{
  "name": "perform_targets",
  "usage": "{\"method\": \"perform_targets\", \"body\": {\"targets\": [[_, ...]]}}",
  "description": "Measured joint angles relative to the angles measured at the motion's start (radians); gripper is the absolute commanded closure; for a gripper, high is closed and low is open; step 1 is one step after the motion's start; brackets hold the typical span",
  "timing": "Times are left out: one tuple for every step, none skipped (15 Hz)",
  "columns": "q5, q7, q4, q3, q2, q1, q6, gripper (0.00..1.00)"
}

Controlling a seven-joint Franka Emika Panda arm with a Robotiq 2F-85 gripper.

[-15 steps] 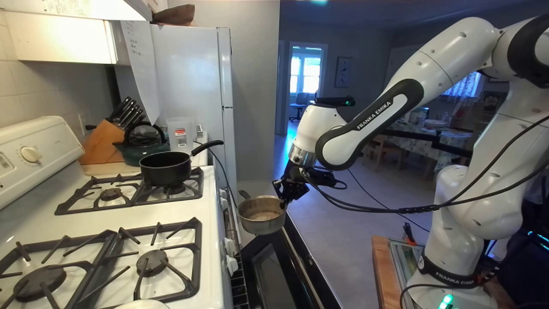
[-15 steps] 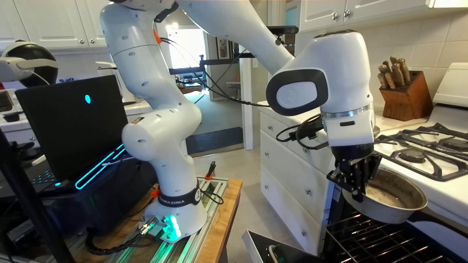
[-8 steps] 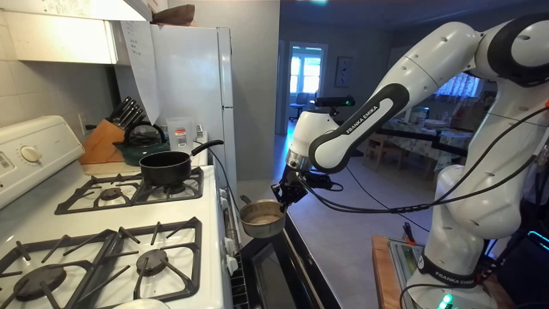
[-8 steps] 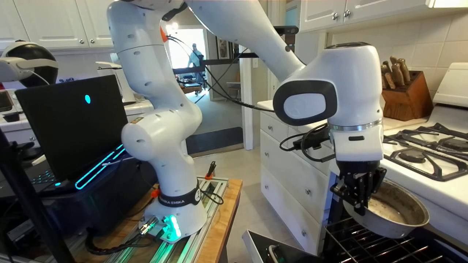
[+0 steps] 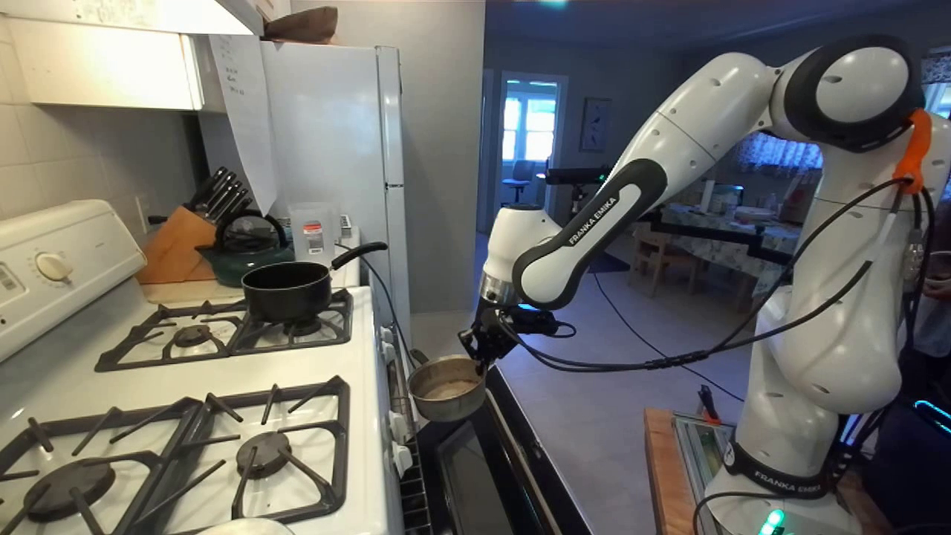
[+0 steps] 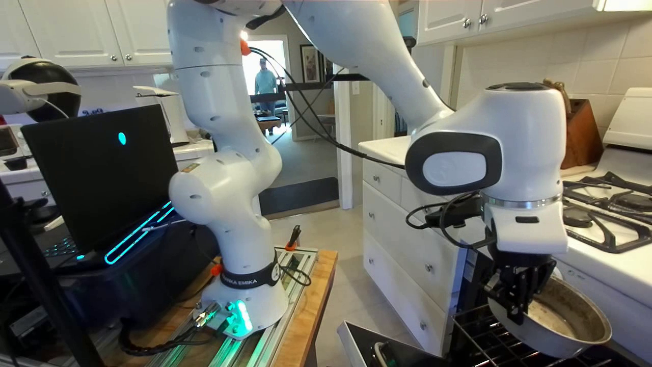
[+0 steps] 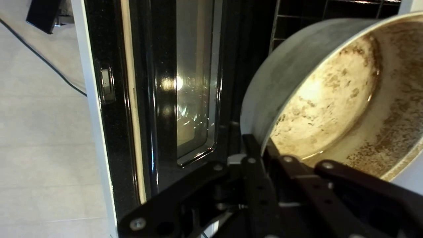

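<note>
You are holding a metal saucepan by its edge in the claw, whose 2 fingers are standing close together, 1 sitting inside the wall and 1 outside. The metal saucepan is hanging in front of the gas stove, above the lowered oven door, and its side away from the claw is sitting a little lower. Its handle is pointing away from the claw, and brown stains are marking the inside in the wrist view. The oven rack is showing below it in an exterior view.

On the stove, a black saucepan is resting on the grate nearer the fridge. A teal kettle, a tan knife block and a clear plastic container are standing on the bench past the stove. In an exterior view, the Franka arm is partly hiding a dark brown knife block, an open laptop is sitting near the arm's base, and a person is standing in the background.
</note>
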Motion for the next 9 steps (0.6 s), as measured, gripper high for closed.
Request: {"method": "perform_targets", "body": {"targets": [[-0.006, 0.0, 0.013, -0.004, 0.017, 0.001, 0.0, 0.98], [-0.015, 0.0, 0.025, -0.009, 0.034, 0.002, 0.0, 0.98], [-0.027, 0.0, 0.038, -0.015, 0.051, 0.003, 0.0, 0.98], [-0.043, 0.0, 0.05, -0.022, 0.068, 0.004, 0.0, 0.98], [-0.062, 0.001, 0.062, -0.03, 0.084, 0.005, 0.0, 0.98], [-0.08, 0.001, 0.074, -0.039, 0.099, 0.007, -0.001, 0.98], [-0.097, 0.001, 0.085, -0.049, 0.114, 0.011, -0.001, 0.98], [-0.112, 0.001, 0.096, -0.058, 0.128, 0.016, -0.002, 0.98], [-0.125, 0.001, 0.105, -0.067, 0.142, 0.022, -0.003, 0.98]]}}
